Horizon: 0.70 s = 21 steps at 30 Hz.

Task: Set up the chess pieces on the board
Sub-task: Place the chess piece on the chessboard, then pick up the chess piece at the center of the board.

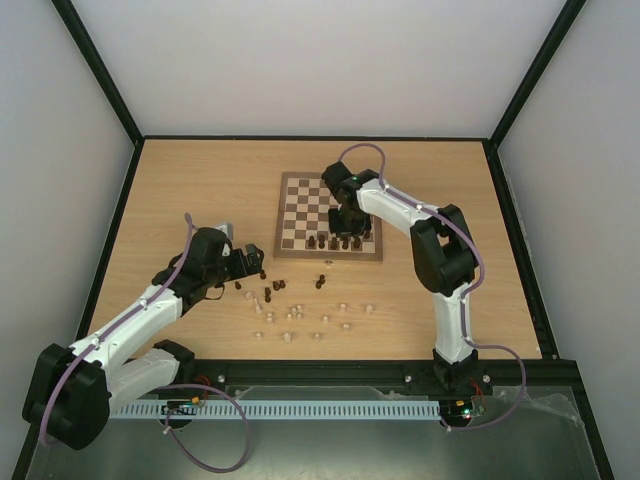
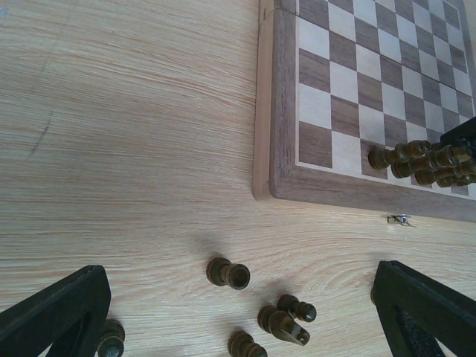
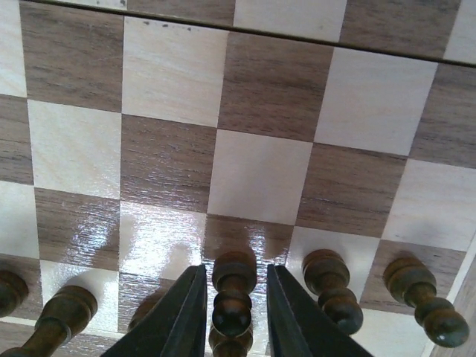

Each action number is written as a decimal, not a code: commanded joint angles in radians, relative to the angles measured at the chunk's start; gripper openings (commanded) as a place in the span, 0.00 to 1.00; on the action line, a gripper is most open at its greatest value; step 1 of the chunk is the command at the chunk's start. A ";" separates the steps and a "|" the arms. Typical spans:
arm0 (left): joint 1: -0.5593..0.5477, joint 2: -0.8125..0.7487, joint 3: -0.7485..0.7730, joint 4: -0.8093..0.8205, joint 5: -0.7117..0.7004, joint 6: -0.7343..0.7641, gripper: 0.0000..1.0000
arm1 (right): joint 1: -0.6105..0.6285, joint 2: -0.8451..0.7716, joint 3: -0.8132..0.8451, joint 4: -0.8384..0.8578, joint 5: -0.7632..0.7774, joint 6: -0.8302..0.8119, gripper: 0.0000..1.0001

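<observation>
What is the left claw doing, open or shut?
Open: the left gripper has its fingers far apart, dark chess pieces between them, none gripped.

A light, wood-grain tabletop [image 1: 200,190] lies inside a booth of plain white walls [image 1: 320,60], bordered by a black frame [image 1: 330,368]. A white slotted strip [image 1: 330,410] runs along its near edge.

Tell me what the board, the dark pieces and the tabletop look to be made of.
Board: wood with a glossy varnish; grain shows and the squares mirror light.
Dark pieces: turned wood, dark stain, slight sheen; ringed profiles.
Tabletop: pale wood grain, matte; possibly laminate, cannot tell.
</observation>
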 commanded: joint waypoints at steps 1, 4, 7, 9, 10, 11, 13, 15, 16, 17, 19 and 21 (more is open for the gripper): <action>0.006 -0.012 0.023 -0.016 -0.011 -0.002 0.99 | -0.005 0.008 0.019 -0.039 0.005 -0.011 0.24; 0.007 -0.013 0.027 -0.018 -0.013 -0.004 1.00 | -0.004 -0.026 0.040 -0.051 0.021 -0.013 0.28; 0.006 -0.013 0.033 -0.023 -0.021 -0.004 1.00 | -0.004 -0.099 0.051 -0.049 0.028 -0.016 0.32; 0.006 -0.015 0.039 -0.029 -0.023 0.001 1.00 | 0.000 -0.175 0.034 -0.042 0.026 -0.018 0.37; 0.006 -0.015 0.042 -0.031 -0.022 0.003 1.00 | 0.006 -0.216 0.017 -0.036 0.019 -0.020 0.38; 0.006 -0.017 0.045 -0.034 -0.024 0.007 1.00 | 0.014 -0.274 -0.004 -0.032 0.010 -0.019 0.41; 0.007 -0.021 0.053 -0.041 -0.031 0.011 0.99 | 0.042 -0.348 -0.069 -0.025 0.002 -0.012 0.42; 0.010 -0.020 0.061 -0.049 -0.040 0.012 1.00 | 0.090 -0.405 -0.142 -0.014 -0.017 -0.001 0.42; 0.013 -0.017 0.065 -0.052 -0.042 0.013 0.99 | 0.121 -0.427 -0.179 -0.004 -0.028 0.009 0.42; 0.014 -0.013 0.069 -0.053 -0.043 0.012 0.99 | 0.152 -0.446 -0.222 0.012 -0.044 0.020 0.42; 0.018 -0.007 0.076 -0.056 -0.045 0.010 1.00 | 0.210 -0.469 -0.299 0.057 -0.085 0.044 0.41; 0.019 0.000 0.084 -0.058 -0.051 0.007 0.99 | 0.261 -0.476 -0.356 0.089 -0.089 0.070 0.41</action>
